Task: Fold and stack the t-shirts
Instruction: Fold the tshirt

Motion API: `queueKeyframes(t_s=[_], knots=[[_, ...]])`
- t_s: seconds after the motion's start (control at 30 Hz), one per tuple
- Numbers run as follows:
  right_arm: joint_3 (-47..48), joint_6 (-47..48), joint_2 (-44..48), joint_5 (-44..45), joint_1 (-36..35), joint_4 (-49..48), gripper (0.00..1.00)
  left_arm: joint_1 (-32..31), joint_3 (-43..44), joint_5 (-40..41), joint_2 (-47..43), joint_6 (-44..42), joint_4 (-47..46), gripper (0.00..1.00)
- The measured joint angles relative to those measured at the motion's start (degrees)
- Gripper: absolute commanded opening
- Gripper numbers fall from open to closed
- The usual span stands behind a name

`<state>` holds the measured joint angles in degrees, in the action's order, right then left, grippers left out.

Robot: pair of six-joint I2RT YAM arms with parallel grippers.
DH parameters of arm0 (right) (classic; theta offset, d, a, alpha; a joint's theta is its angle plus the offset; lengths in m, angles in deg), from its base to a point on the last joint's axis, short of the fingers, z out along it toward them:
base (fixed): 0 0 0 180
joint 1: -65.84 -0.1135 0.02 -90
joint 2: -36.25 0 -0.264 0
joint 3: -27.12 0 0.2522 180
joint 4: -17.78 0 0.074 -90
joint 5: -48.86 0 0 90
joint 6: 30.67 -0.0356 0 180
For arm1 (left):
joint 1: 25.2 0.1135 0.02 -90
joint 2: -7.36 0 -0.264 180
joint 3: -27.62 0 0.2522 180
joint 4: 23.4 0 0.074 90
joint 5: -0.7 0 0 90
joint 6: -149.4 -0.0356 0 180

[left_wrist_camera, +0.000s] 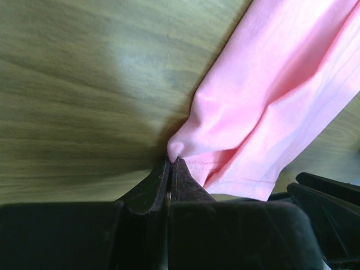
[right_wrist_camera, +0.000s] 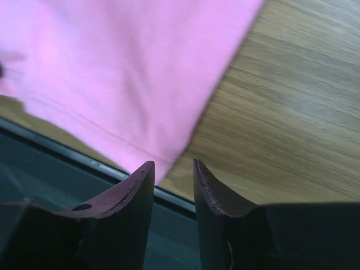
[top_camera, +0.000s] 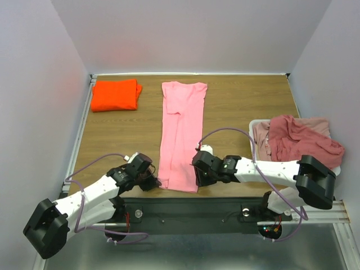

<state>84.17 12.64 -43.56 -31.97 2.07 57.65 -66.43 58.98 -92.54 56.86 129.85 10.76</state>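
Note:
A light pink t-shirt [top_camera: 181,135] lies as a long folded strip down the middle of the table. My left gripper [top_camera: 156,181] is shut on its near left hem corner, a pinch of pink cloth [left_wrist_camera: 179,147] showing at the fingertips [left_wrist_camera: 171,163]. My right gripper [top_camera: 198,179] hovers at the near right hem corner [right_wrist_camera: 163,163], jaws open and holding nothing. A folded bright orange t-shirt [top_camera: 115,94] lies at the far left. Dusty rose and pale pink t-shirts [top_camera: 298,138] are heaped at the right.
A white tray [top_camera: 254,125] at the right edge holds the heap of shirts. The table's near edge, a dark metal rail [right_wrist_camera: 67,152], runs just under the pink shirt's hem. Grey walls close in the back and sides.

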Motion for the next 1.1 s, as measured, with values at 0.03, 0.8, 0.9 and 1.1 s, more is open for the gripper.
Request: queueKeyframes(t_s=[0.03, 0.8, 0.9, 1.1], knots=[[0.94, 0.31, 0.0, 0.0, -0.42, 0.31, 0.4, -0.33, -0.26, -0.22, -0.39, 0.31, 0.02, 0.0], [7.02, 0.59, -10.34, 4.28, -6.38, 2.34, 0.12, -2.19, -1.86, -1.22, -2.86, 3.3, 0.0, 0.0], [7.02, -0.42, -10.27, 4.55, -6.4, 2.45, 0.01, -2.19, -2.01, -1.27, -3.19, 3.52, 0.0, 0.0], [5.6, -2.67, -7.39, 5.03, -6.43, 3.56, 0.0, -2.21, -2.27, -1.73, -4.0, 3.93, 0.13, 0.0]])
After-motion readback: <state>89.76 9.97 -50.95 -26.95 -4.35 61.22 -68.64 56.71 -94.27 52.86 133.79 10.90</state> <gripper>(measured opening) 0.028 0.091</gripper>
